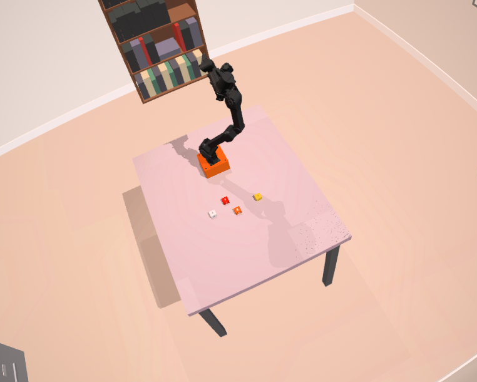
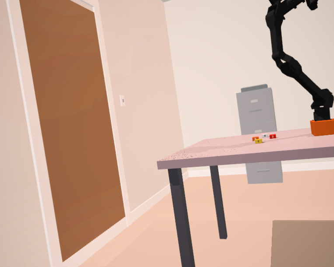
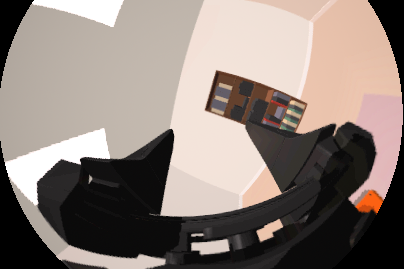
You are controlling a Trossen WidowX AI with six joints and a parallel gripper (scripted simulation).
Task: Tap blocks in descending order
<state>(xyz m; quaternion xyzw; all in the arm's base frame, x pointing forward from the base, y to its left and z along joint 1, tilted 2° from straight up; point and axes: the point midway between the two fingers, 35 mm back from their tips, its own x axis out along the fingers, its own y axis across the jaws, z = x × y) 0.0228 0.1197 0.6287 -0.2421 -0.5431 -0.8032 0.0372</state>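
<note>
Black fingers stand wide apart on our gripper (image 1: 206, 64) (image 3: 210, 127), with nothing between them in the wrist view. We have it raised high, well away from the blocks, and facing the bookshelf (image 1: 144, 100) (image 3: 211, 90) by the wall. Behind it our bent arm (image 1: 238, 114) (image 2: 276, 37) runs down to an orange base (image 1: 218, 169) (image 2: 328, 128) (image 3: 370, 200) on the pink table (image 1: 230, 255) (image 2: 247, 158) (image 3: 382, 135).

Four blocks sit apart on that table. In the top view, we find the red block (image 1: 225, 200) (image 2: 272, 136) between the base and the orange block (image 1: 237, 210) (image 2: 255, 138); the white block (image 1: 212, 214) (image 2: 264, 135) lies to the left and the yellow block (image 1: 258, 196) (image 2: 258, 141) to the right. We read 1 on yellow and what looks like 4 on white; the other digits are too small for us to read surely. Beyond the table stands a grey filing cabinet (image 1: 4, 353) (image 2: 246, 114).
</note>
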